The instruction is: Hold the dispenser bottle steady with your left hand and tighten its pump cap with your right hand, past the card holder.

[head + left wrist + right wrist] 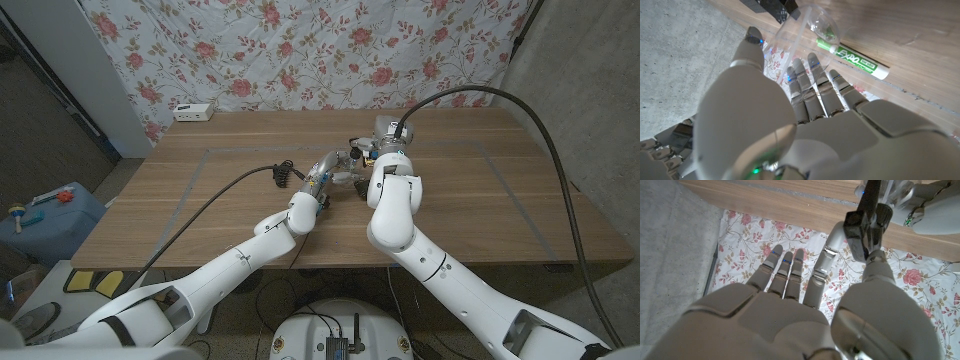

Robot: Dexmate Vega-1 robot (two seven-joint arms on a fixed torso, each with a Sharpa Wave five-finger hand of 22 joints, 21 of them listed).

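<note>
Both hands met near the middle of the brown wood-grain table (470, 200), in front of the rose-print floral cloth backdrop (300, 50).

Left hand (790, 120), glossy white shell with grey segmented fingers, had its fingers wrapped round the clear plastic dispenser bottle (807, 30). Bottle was see-through, smooth and rounded, tilted rather than upright; a thin tube ran down inside it. Couldn't tell whether any liquid was in it.

Right hand (805, 305) pinched the black pump cap (865, 217) between thumb and a finger; other fingers were straight and spread. Cap looked matte, blocky and angular. In the head view the bottle and cap were mostly hidden between the two hands.

A green-and-white dry-erase marker (852, 59), slim cylinder with a printed label, lay flat on the table just beside the bottle. A small white box (193, 112) sat at the table's far left edge by the backdrop. A blue bin (45, 222) stood on the floor to the left of the table.
</note>
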